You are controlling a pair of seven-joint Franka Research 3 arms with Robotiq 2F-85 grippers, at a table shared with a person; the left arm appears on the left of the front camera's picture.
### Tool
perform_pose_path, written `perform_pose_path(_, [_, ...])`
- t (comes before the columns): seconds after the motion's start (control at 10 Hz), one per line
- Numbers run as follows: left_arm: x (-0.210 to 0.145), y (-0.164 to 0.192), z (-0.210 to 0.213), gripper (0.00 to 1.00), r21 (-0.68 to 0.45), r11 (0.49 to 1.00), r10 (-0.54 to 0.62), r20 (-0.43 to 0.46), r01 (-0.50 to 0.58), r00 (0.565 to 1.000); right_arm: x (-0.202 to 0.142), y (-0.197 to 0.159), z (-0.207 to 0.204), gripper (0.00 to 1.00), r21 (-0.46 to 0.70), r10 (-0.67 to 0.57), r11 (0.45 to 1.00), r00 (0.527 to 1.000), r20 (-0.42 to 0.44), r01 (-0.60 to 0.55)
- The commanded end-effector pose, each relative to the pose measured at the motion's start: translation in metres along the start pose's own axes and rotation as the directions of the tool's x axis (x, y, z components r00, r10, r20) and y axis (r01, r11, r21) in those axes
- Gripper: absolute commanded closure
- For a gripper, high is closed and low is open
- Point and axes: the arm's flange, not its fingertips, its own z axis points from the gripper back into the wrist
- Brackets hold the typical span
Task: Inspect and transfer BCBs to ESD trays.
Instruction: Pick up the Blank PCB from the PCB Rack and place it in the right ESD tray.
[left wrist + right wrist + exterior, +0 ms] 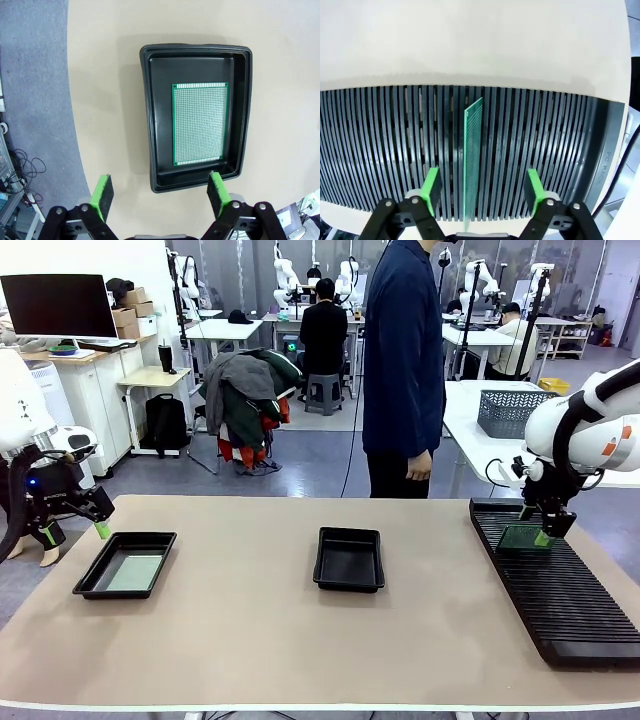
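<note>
Beyond the beige desk lies a busy workshop, and a person in dark blue stands at the far edge, hands down, taking no part. At the robot's right a long black rack holds the upright board on edge in one slot, which keeps its faces off the surface and leaves both free for a pinch. The right gripper hangs directly over it, looking down along the slots. Its jaws are parted, with a green pad on each side of the board and a clear gap on both sides, so it has hold of nothing yet. That straddle is, I judge, the set-up for lifting the board straight up out of its slot. Across the desk the left tray already has a flat board lying face up on its floor, towards one side wall. The left gripper hovers above the left rim of that tray, jaws at full spread and empty, clear of the board. The middle tray sits bare near the desk's centre, well apart from both, likely the place for the next board.
</note>
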Motion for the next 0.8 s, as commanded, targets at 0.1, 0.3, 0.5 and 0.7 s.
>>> perform_pose_path(0.1, [-0.0014, 0.0009, -0.0011, 0.0, -0.009, 1.0, -0.007, 0.009, 0.007, 1.0, -0.0005, 0.005, -0.004, 0.26, -0.011, -0.027, 1.0, 0.999, -0.035, 0.026])
perform_pose_path(0.3, [-0.0014, 0.0009, -0.0011, 0.0, -0.009, 1.0, -0.007, 0.009, 0.007, 1.0, 0.0003, 0.0075, -0.0044, 0.35, -0.02, -0.03, 0.999, 0.999, -0.038, 0.029])
perform_pose_path(0.5, [-0.0014, 0.0009, -0.0011, 0.0, -0.009, 1.0, -0.007, 0.009, 0.007, 1.0, 0.0003, 0.0097, -0.0043, 0.43, -0.033, -0.039, 0.999, 0.998, -0.046, 0.037])
perform_pose_path(0.7, [-0.0014, 0.0009, -0.0011, 0.0, -0.009, 1.0, -0.007, 0.009, 0.007, 1.0, -0.0003, 0.0135, -0.0014, 0.52, -0.047, -0.045, 0.998, 0.998, -0.054, 0.042])
